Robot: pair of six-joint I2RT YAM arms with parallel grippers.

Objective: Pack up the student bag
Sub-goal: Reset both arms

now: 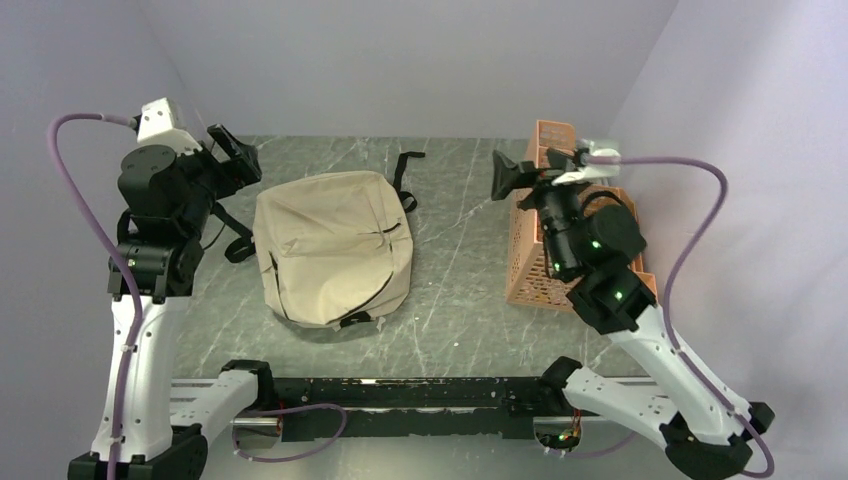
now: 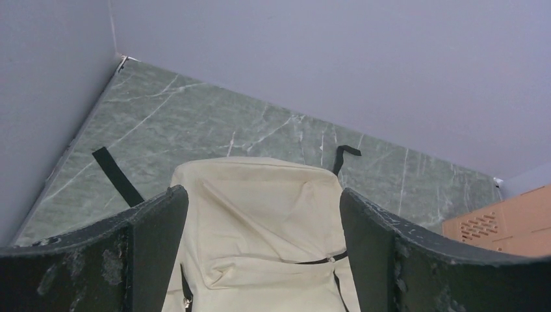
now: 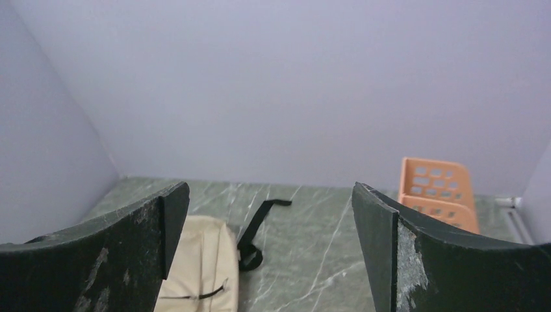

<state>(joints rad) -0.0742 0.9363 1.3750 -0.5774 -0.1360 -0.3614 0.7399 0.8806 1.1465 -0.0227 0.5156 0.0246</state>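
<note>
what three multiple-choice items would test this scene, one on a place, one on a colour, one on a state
1. In the top view, where does the orange organizer sit relative to the student bag?
A. to its left
B. to its right, beside the right arm
C. on top of it

2. What colour are the bag's straps?
A. black
B. red
C. white

3. How do the left gripper and right gripper stand?
A. both open, holding nothing
B. both shut on the bag
C. left shut on a strap, right open

Answers:
1 B: the organizer stands at the table's right side with bare table between it and the bag.
2 A: dark bands trail from the beige fabric.
3 A: each wrist view shows its fingers spread wide with nothing between them.
</note>
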